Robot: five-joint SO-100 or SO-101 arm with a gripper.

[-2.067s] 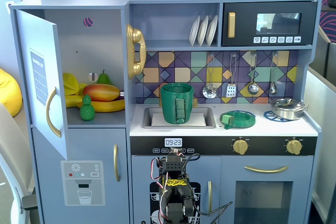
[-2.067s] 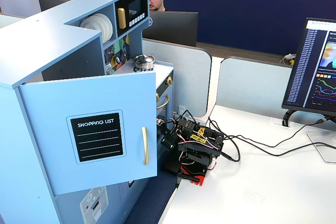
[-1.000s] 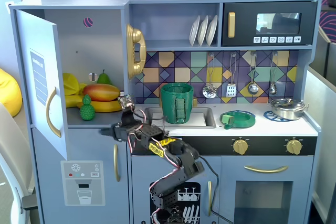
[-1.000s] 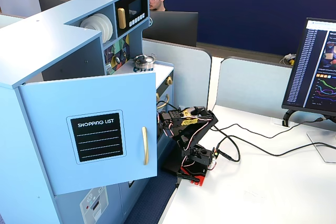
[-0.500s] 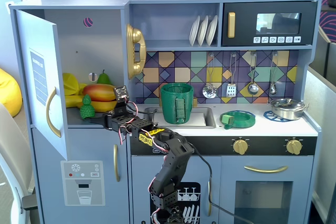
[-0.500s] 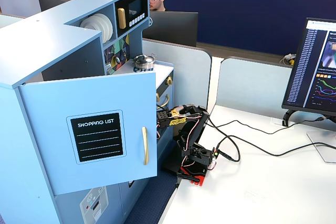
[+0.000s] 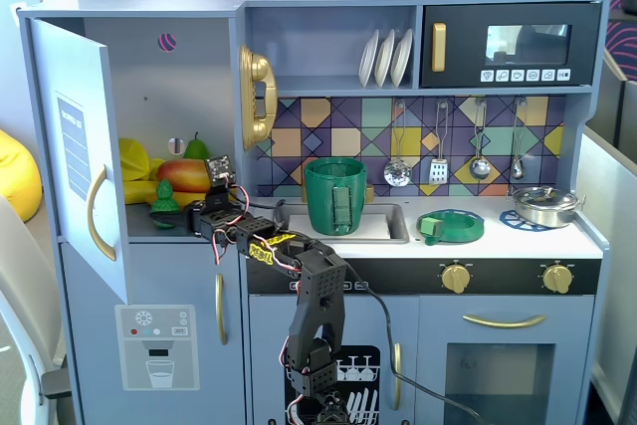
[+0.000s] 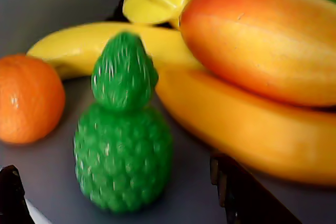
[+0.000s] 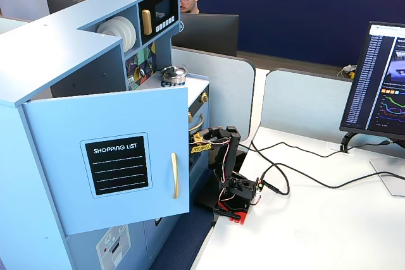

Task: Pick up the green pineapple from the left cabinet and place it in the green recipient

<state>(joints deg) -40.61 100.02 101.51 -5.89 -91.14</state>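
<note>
The green pineapple stands upright on the floor of the open left cabinet, and it also shows in a fixed view. My gripper is open, with one black finger on the left and the other on the right of the pineapple's base, neither touching it. In a fixed view the gripper reaches into the cabinet from the right. The green recipient stands in the sink. In the other fixed view the open cabinet door hides the pineapple.
A red-orange mango, yellow bananas and an orange crowd round the pineapple. A green pear stands behind. A flat green dish and a steel pot sit on the counter. The arm's base stands below.
</note>
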